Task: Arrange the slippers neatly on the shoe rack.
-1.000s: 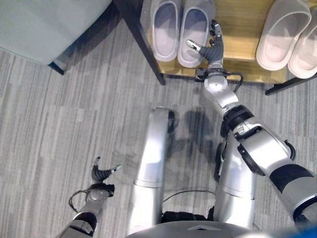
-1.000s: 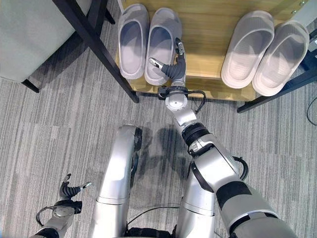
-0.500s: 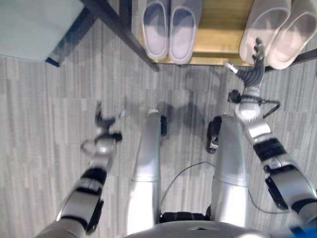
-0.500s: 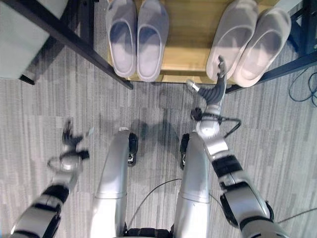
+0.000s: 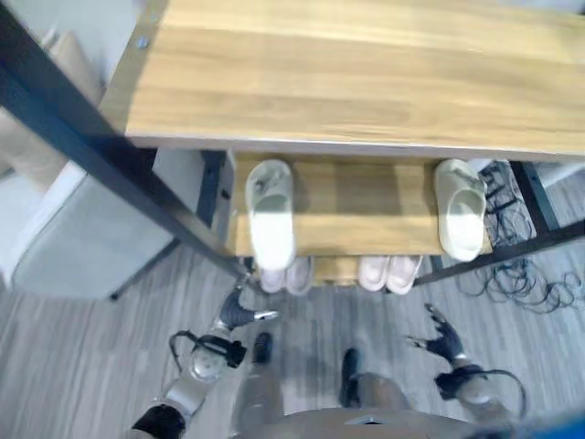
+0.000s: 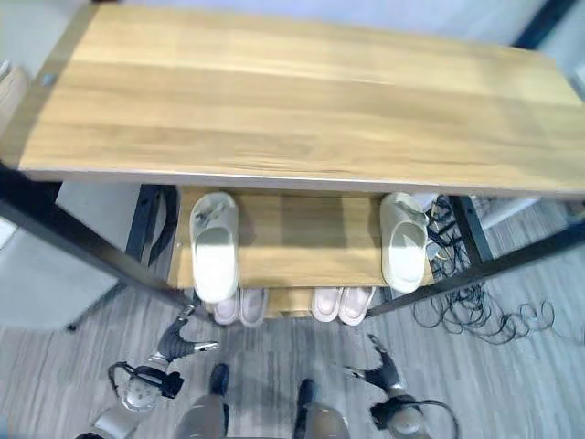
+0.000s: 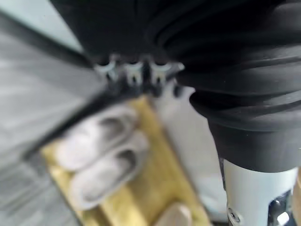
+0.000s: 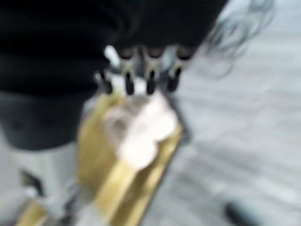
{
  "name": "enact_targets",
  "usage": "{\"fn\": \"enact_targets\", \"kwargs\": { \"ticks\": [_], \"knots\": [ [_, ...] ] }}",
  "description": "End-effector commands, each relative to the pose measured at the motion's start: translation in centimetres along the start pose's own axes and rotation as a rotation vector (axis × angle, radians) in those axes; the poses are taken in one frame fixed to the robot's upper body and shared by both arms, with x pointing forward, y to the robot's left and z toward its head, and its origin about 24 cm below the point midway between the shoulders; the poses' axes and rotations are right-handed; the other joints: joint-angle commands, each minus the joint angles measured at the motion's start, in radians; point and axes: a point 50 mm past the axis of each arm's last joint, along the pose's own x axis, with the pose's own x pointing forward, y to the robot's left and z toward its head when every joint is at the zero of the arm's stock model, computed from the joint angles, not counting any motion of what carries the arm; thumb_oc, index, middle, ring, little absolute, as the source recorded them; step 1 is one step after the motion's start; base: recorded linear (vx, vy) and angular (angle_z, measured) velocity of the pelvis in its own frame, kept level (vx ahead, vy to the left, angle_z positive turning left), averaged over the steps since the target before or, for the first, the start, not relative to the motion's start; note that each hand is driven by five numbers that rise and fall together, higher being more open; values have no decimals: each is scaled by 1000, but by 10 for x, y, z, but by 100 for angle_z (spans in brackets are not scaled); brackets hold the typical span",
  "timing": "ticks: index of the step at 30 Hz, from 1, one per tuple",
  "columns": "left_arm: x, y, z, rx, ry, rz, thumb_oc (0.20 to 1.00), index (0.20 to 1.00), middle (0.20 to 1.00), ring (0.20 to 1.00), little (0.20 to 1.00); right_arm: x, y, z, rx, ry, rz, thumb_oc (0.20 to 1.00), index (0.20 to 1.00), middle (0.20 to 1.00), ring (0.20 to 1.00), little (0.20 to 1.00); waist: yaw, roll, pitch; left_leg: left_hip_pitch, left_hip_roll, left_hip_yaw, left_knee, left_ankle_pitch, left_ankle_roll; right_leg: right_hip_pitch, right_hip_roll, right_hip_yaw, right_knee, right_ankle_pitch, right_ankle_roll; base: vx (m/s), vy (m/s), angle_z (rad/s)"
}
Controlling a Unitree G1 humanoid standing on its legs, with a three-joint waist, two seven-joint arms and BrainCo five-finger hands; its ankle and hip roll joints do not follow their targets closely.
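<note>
Hanging low in front of the shoe rack (image 6: 274,101), the left hand (image 5: 236,314) is holding nothing, its fingers relaxed and spread, thumb pointing off toward the robot's right. The right hand (image 5: 442,335) is likewise hovering empty over the grey striped floor (image 5: 82,366), fingers loosely splayed and apart from everything.

Up and ahead of the left hand, a pale grey pair of slippers (image 5: 284,274) is sitting side by side on the lowest shelf, heels toward the robot, near that hand's fingertips but not touching them. Ahead of the right hand and a little toward the left one, a pinkish-white pair (image 5: 389,273) is lying on the same shelf, the two slippers touching each other.

On the middle shelf, a single cream slipper (image 5: 271,214) is resting above the grey pair, its heel jutting over the shelf's front edge. A second cream slipper (image 5: 460,209) is lying well apart from it, at the far right end of that shelf, above and beyond the right hand.

The rack's broad wooden top is spanning above both hands. To the outside of the left hand, a pale upholstered piece of furniture (image 5: 82,238) is standing beside the rack's black frame. Beyond the right hand, loose cables (image 5: 526,274) are lying tangled on the floor.
</note>
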Motion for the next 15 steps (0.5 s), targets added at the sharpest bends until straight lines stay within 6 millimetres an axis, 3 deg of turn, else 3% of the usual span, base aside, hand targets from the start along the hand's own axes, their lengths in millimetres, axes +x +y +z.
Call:
{"fn": "enact_targets", "kwargs": {
  "ticks": [1,3,5,11,15],
  "knots": [
    [2,-15,-1,6,3,-98,1000,1000,1000,1000,1000,1,2,-2,-35,10,20,1000,1000,1000,1000,1000,19,2,56,40,20,-31,11,10,-20,-10,-38,19,152,-67,79,248,-79,22],
    [3,-21,-8,20,39,-117,1000,1000,1000,1000,1000,-4,8,-19,-41,102,31,1000,1000,1000,1000,1000,18,6,37,103,22,-22,-49,28,-21,44,-32,19,95,-48,86,183,-40,-3],
    [9,-23,-12,-12,89,-116,1000,1000,1000,1000,1000,-19,16,-50,-18,265,56,1000,1000,1000,1000,1000,16,19,-19,217,26,3,-184,73,-22,143,-10,21,-29,-6,92,176,-41,-11],
    [0,-40,-7,-40,54,-243,1000,1000,1000,1000,1000,-26,18,-63,-30,344,67,1000,1000,1000,1000,1000,21,41,-54,277,28,20,-244,93,-31,214,3,29,-126,19,94,20,-47,-8],
    [-2,-43,10,-119,-17,-312,1000,1000,1000,1000,1000,-27,16,-67,-12,369,50,1000,1000,1000,1000,1000,18,55,-66,284,28,21,-244,95,-43,255,7,19,-182,27,95,-16,-40,-5]
  ]
}}
